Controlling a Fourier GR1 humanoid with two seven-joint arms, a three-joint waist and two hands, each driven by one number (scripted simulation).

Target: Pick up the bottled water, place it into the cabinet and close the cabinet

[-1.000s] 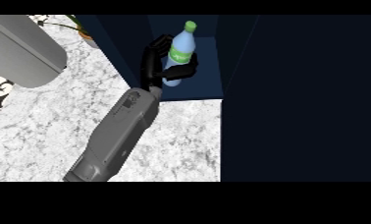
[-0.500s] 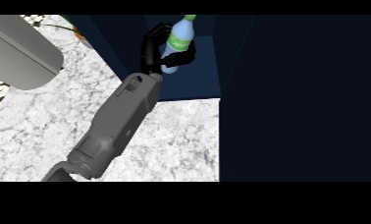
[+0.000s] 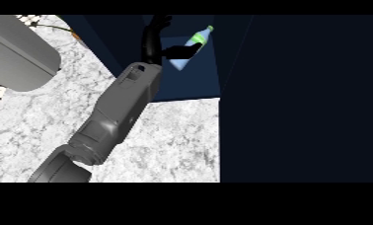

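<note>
1. Reaching deeper than half a second ago, the grey forearm [image 3: 120,105] now runs from the lower left corner up to the centre top, with its elbow end newly showing at the bottom edge.
2. Over the same interval, the bottled water [image 3: 195,41] has shifted a little to the right and leans more steeply.
3. At the upper centre of the frame, the left hand [image 3: 154,39] has let go of the bottle inside the dark blue cabinet [image 3: 197,83].
4. Its black thumb [image 3: 180,51] crosses the bottle's lower body, while the fingers [image 3: 159,25] stand upright to the bottle's left, clear of it.
5. The bottle tilts with its green cap [image 3: 209,28] toward the upper right and its pale base toward the lower left, just below the thumb.
6. Whether the base touches the cabinet floor cannot be told.
7. A white speckled counter [image 3: 160,140] fills the lower left and centre, ending at the cabinet's front edge.
8. A grey rounded object [image 3: 25,56] sits at the upper left, well apart from the hand.
9. A broad dark panel [image 3: 291,95] covers the right side of the frame.
</note>
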